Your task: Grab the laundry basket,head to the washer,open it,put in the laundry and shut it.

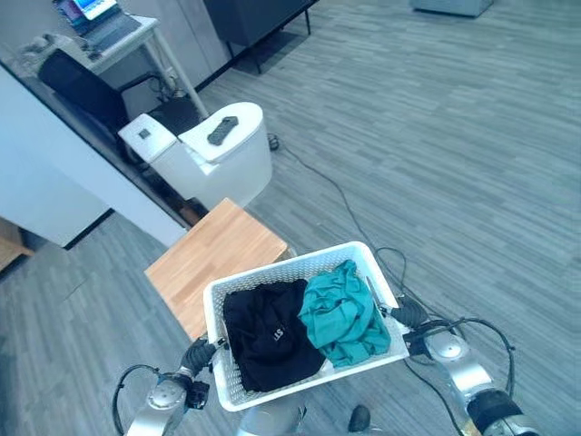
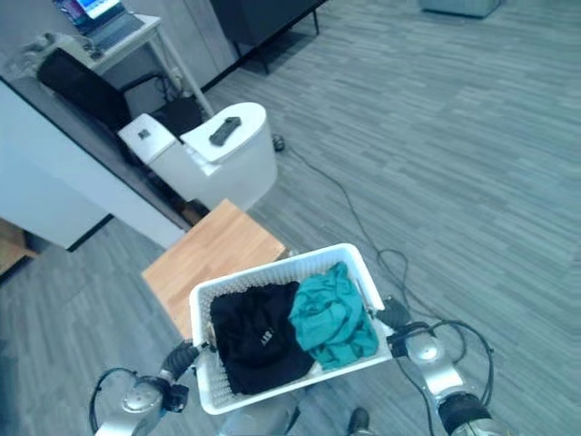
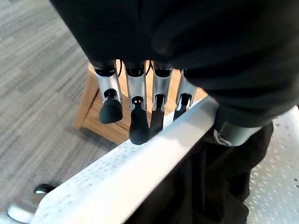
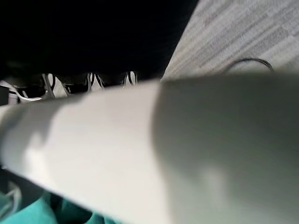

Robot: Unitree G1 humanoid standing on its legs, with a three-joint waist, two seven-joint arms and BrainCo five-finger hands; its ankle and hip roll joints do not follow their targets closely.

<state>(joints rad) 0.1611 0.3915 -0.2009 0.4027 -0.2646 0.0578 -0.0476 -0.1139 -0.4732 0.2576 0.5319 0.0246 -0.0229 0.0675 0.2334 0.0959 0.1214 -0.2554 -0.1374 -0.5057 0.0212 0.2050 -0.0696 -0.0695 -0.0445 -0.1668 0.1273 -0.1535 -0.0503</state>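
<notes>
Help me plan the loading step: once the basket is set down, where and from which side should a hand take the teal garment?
Probably from above, pinching the raised bunched folds near the middle of the teal garment. It lies crumpled on the robot's right side of the white basket, its top open, touching the black garment; the walls block a sideways approach.

No legible text: the small white print on the black garment [image 1: 272, 334] cannot be read.

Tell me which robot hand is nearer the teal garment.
Right. The right robot hand grips the basket end beside the teal garment; the left robot hand is at the far end, past the black garment.
</notes>
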